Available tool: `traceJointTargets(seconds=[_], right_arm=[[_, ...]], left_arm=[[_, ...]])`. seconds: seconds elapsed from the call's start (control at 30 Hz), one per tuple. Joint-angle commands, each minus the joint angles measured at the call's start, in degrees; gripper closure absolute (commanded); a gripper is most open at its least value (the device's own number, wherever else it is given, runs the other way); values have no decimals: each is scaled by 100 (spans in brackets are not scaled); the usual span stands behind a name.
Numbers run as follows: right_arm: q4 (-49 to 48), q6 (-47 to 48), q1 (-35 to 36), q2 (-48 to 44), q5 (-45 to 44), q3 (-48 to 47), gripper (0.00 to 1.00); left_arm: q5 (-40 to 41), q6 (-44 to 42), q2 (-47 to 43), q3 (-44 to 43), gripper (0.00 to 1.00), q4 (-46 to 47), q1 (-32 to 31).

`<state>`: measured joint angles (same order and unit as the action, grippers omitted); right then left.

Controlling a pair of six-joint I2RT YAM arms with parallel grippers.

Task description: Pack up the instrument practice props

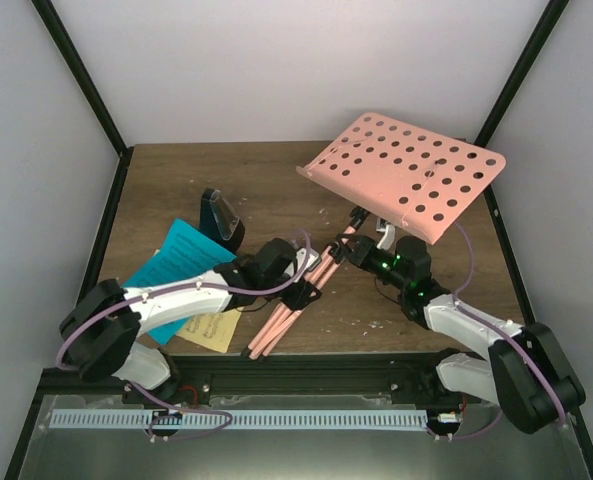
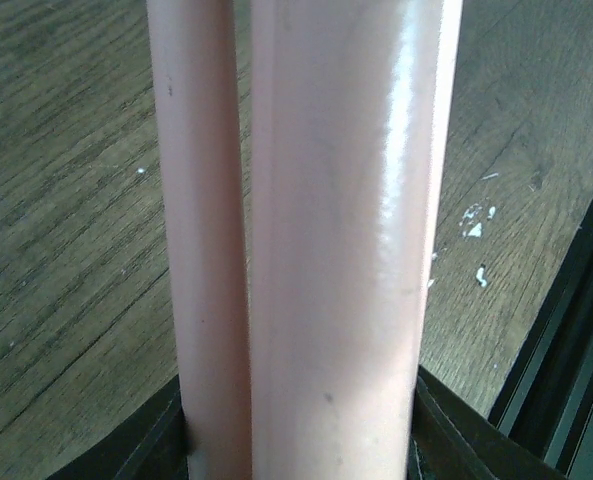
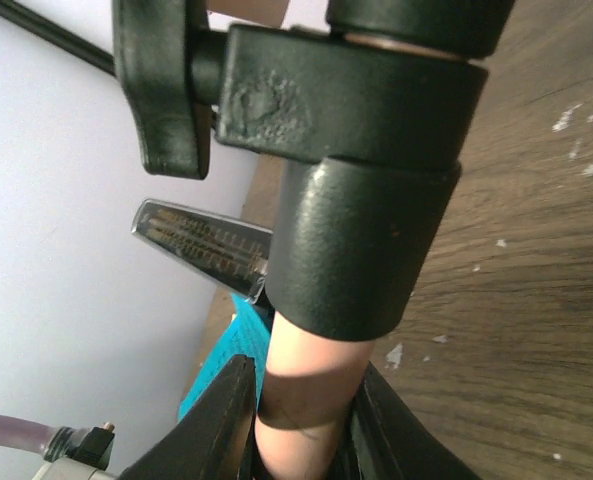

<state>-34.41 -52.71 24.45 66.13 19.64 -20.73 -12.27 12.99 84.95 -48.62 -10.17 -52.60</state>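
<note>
The tubes of the pink music stand [image 2: 336, 240] are finished smooth and glossy, while its black clamp collar [image 3: 361, 230] is given a slightly pitted, satin surface. The table [image 2: 66, 200] is faced in matt, grained wood flecked with white, and the cyan page [image 1: 179, 252] is seen as matt paper.

We take this for a robotics lab test cell. Plain white panel walls [image 1: 276, 60] enclose a scuffed wooden tabletop [image 1: 176, 180], and black frame struts [image 1: 76, 70] rise at 11 and 1 o'clock. The cabled left arm [image 1: 176, 300] and right arm [image 1: 466, 322] stand on a black rail [image 1: 306, 375] at 6 o'clock, beside a slotted white cable duct [image 1: 276, 420].
</note>
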Motion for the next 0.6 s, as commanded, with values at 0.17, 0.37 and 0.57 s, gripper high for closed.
traceJointTargets(seconds=[0.17, 0.37, 0.57], right_arm=[[-1703, 940, -211, 351, -1146, 451, 74], [-1970, 1103, -210, 306, -755, 739, 46], [-2236, 900, -212, -30, -743, 1329, 34]], left_arm=[[-1088, -541, 223, -812, 100, 459, 647], [-1445, -648, 382, -995, 100, 394, 685], [-1336, -493, 469, -1055, 100, 534, 718]])
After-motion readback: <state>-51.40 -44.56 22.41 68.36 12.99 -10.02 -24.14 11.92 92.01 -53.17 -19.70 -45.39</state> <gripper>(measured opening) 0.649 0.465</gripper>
